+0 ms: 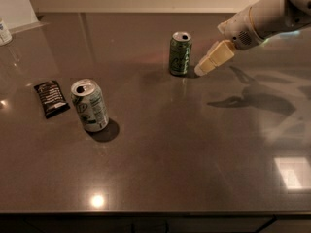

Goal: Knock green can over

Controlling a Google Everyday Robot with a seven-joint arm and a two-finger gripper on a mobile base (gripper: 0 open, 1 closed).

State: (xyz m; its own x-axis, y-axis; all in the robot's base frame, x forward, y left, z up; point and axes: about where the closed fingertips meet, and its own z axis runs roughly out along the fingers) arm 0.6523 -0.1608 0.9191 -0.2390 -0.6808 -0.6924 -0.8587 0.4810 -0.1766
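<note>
The green can (180,54) is small and dark green with pale markings and a silver top. It stands upright at the back middle of the dark table. My gripper (204,68) comes in from the upper right on a white arm. Its pale fingers point down and left, with the tips just to the right of the can's base and a small gap between them.
A larger silver-white can with green print (90,105) stands at the left front. A black packet (51,98) lies flat to its left. A white object (4,31) sits at the far left edge. The table's front edge (155,211) runs along the bottom.
</note>
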